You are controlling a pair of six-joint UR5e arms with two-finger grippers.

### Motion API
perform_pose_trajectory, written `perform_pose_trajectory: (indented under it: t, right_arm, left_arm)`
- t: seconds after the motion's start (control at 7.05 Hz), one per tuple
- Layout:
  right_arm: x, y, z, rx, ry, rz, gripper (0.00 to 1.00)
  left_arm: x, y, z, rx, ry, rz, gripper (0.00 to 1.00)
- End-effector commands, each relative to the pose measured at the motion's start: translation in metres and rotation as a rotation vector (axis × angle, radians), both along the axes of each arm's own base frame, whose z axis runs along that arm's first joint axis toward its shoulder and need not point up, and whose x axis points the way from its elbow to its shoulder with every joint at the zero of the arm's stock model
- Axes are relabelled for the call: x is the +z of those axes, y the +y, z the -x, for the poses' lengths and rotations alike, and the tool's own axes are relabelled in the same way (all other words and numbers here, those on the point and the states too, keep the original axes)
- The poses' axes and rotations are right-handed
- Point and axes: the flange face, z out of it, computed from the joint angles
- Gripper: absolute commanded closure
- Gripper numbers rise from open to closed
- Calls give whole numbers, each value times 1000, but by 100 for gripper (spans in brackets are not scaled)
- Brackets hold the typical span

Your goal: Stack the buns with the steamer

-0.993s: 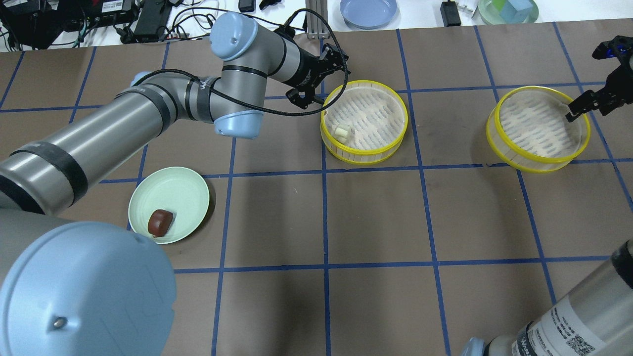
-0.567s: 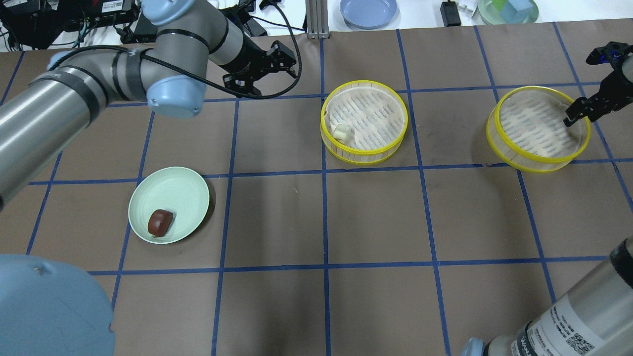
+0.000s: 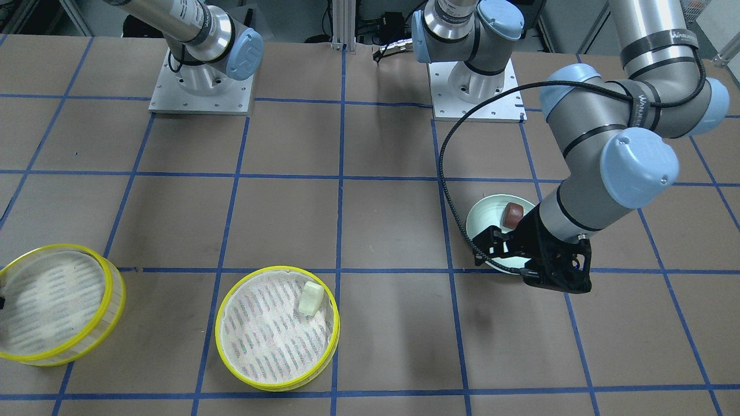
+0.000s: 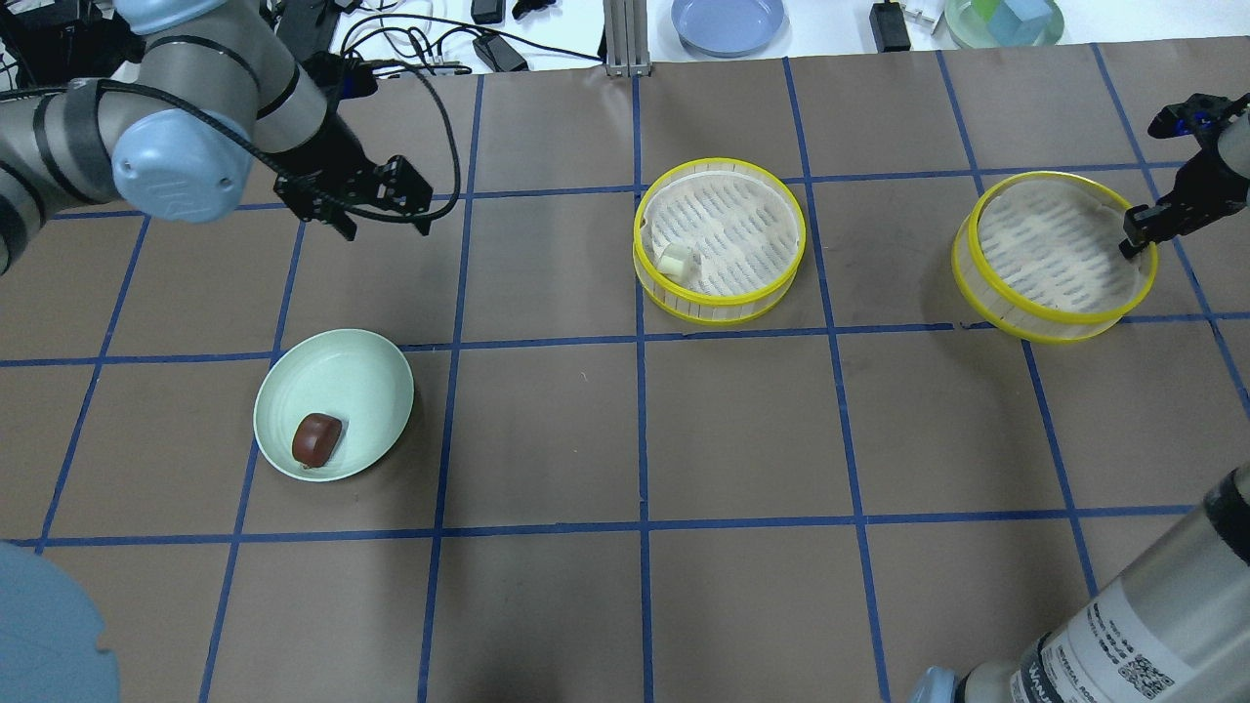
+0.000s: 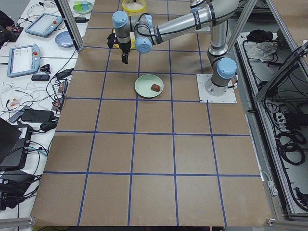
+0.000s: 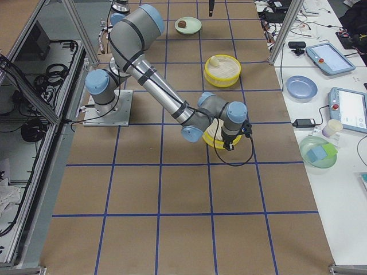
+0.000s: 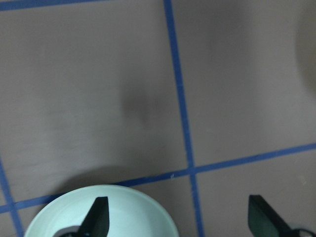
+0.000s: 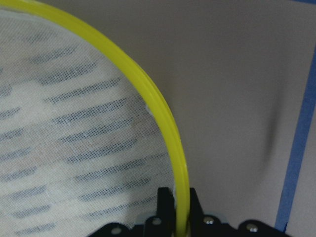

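Observation:
The cream bun (image 4: 674,262) lies in the middle steamer tray (image 4: 742,229), near its left rim, and also shows in the front view (image 3: 311,298). The brown bun (image 4: 316,438) lies in the pale green plate (image 4: 366,376). My left gripper (image 4: 384,227) is open and empty, hovering above the table beyond the plate. The left wrist view shows its gripper (image 7: 178,222) spread over the plate's edge (image 7: 143,202). My right gripper (image 4: 1133,239) is shut on the right rim of the second steamer tray (image 4: 1045,249), which is empty and slightly tilted. The right wrist view shows the fingers (image 8: 165,202) clamping that rim (image 8: 148,94).
A blue plate (image 4: 728,21), a glass bowl with blocks (image 4: 1006,20), an aluminium post (image 4: 615,39) and cables (image 4: 391,44) lie along the far edge. The arm bases (image 3: 201,86) stand at the robot's side. Bare brown table lies between plate and trays.
My left arm swung left, from beside the middle tray to above the table beyond the green plate. The right tray has shifted slightly left with my right gripper at its rim.

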Motion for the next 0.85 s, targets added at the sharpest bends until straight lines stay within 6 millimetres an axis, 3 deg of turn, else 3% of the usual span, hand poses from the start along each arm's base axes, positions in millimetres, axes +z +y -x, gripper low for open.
perform_pose_trajectory:
  t: [0.0, 0.14, 0.43, 0.57, 0.71]
  right_arm:
    - [5, 0, 0, -2, 4, 9, 97]
    - [5, 0, 0, -17, -1, 5, 96]
    - [47, 4, -6, -111, 17, 40, 100]
    - [67, 2, -23, -141, 27, 62, 100]
    - [89, -6, -62, -146, 41, 76, 100]
  left_arm:
    - [-54, 44, -75, -106, -13, -139, 0]
    - [-71, 56, -93, -89, 9, -183, 0]
    - [-86, 78, -90, -98, 30, -348, 0]
    - [-100, 77, -93, -100, 9, -386, 0]
    - [-109, 82, -91, -103, 19, -407, 0]
